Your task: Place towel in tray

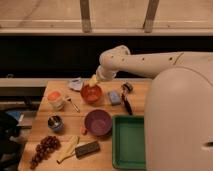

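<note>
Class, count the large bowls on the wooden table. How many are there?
2: the orange bowl at the back, by the gripper, and the purple bowl nearer the camera, left of the green tray. The robot's body may hide more.

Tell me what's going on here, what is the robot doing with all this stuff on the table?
The robot's arm is stretched across the wooden table. Its gripper is open and holds nothing, hanging over the back edge of the orange bowl. The towel lies on the table just to the left of the gripper, not yet picked up. The green tray sits at the front right with no towel in it yet.
</note>
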Controlling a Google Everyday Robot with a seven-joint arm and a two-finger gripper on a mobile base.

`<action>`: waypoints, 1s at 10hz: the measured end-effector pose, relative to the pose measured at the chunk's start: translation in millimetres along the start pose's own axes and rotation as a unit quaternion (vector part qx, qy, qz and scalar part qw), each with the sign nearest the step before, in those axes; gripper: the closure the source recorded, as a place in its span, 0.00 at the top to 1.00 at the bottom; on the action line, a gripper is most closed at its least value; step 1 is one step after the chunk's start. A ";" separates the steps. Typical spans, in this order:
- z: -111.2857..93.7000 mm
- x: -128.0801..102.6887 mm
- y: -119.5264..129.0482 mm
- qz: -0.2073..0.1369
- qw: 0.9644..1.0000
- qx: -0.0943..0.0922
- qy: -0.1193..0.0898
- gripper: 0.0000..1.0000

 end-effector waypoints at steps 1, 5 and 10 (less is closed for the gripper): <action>8.4 -13.7 13.3 -0.018 1.000 -0.002 -0.004 0.73; 49.3 -78.0 63.3 -0.090 0.996 -0.014 -0.019 0.73; 70.8 -114.8 84.7 -0.112 0.992 -0.054 -0.038 0.73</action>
